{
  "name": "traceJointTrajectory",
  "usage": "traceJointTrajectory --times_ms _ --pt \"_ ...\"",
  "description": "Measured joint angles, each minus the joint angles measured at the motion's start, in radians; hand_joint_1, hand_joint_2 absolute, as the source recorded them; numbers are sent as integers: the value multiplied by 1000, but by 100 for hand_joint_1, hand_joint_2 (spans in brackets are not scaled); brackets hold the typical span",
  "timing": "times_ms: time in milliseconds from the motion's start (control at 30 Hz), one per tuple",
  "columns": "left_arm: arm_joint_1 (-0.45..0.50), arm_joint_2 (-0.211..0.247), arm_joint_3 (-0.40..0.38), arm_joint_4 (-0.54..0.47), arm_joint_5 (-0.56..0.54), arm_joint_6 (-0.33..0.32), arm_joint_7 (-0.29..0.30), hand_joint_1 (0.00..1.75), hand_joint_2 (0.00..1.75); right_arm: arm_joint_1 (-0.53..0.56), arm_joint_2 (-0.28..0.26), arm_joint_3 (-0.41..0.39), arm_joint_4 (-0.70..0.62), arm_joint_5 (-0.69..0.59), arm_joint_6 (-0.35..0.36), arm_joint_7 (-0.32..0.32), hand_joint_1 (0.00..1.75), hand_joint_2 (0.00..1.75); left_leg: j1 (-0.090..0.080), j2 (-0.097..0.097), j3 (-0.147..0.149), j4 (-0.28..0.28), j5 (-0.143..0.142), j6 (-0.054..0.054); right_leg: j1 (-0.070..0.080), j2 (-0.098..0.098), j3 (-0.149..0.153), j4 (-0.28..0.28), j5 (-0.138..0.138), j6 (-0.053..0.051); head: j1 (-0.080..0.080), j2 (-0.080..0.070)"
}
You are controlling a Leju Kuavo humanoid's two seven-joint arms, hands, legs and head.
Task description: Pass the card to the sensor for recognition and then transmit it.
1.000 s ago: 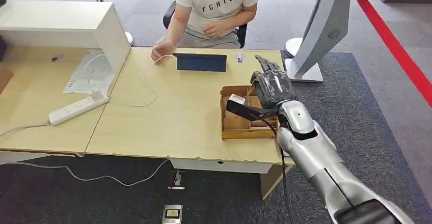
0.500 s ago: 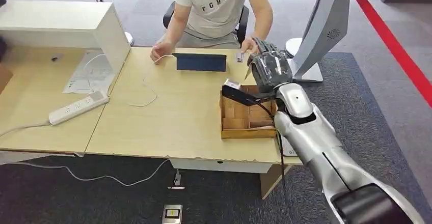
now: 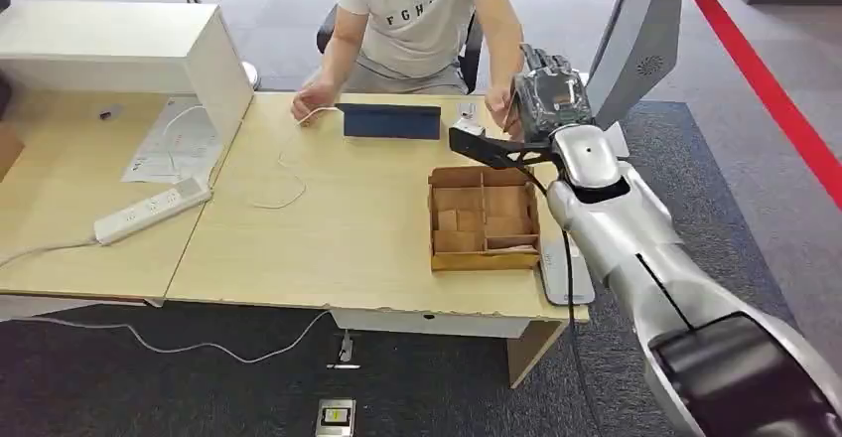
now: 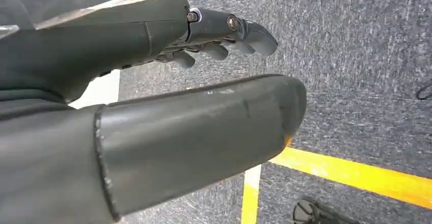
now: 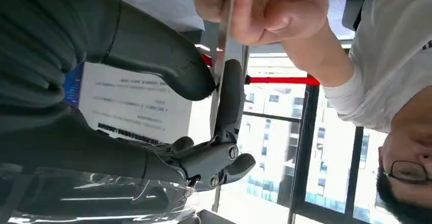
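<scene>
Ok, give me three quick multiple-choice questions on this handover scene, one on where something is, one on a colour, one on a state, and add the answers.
1. Where is the cardboard tray?
A. on the wooden desk, near the right arm
B. on the carpet
C. on the white shelf

2. What colour is the tablet in front of the person?
A. red
B. dark blue
C. yellow

3. What is the right hand doing?
A. hanging open and idle
B. pinching a card that the person's hand also grips
C. pressing the power strip

Answers: 1 A, the head view shows it on the desk. 2 B, its cover looks dark blue. 3 B, the right wrist view shows thumb and finger on the card.
</scene>
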Motion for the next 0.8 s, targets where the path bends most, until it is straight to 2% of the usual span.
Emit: traceJointTrajectory --times_ms 333,367,500,633,800 --pt "0 -9 0 0 17 21 33 0 0 13 51 8 43 19 10 -10 175 175 0 0 0 0 0 0 0 0 0 0 0 0 0 0" --pt "0 -9 0 0 18 24 36 0 0 14 54 9 45 19 11 -10 0 0 0 0 -1 0 0 0 0 0 0 0 0 0 0 0" --pt "0 -13 0 0 19 32 43 0 0 19 68 11 56 14 34 -43 0 0 0 0 -1 0 0 0 0 0 0 0 0 0 0 0" --pt "-1 -18 1 0 22 43 56 0 0 26 79 16 64 51 45 -50 0 0 0 0 -1 0 0 0 0 0 0 0 0 0 0 0" --pt "0 -21 2 0 39 55 72 0 0 14 65 19 67 71 13 -55 0 0 0 0 0 0 0 0 0 0 0 0 0 0 0 0"
